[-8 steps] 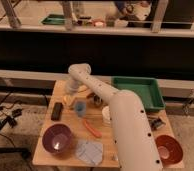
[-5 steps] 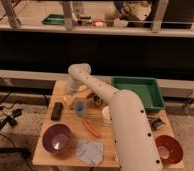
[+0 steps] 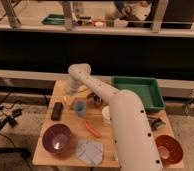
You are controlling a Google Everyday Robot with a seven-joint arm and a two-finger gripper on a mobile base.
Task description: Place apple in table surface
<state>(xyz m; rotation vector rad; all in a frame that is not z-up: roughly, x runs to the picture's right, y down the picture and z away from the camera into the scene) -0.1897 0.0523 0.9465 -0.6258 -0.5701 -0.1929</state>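
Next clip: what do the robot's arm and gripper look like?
The arm is smooth, off-white and tubular, with rounded segments and a bulbous elbow; small dark dots run along it, and no cables show. The gripper, above the far left of the light tan wooden tabletop, is hard to make out.

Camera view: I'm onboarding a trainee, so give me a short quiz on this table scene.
1. True or false: the green plastic tray sits at the left end of the light tan wooden tabletop.
2. What lies nearest the round purple bowl: A crumpled grey-blue cloth, B green tray, C rust-red bowl?
3. Fill in: the gripper hangs over the tabletop's rear ____ part.
Key: 1 false; 2 A; 3 left.
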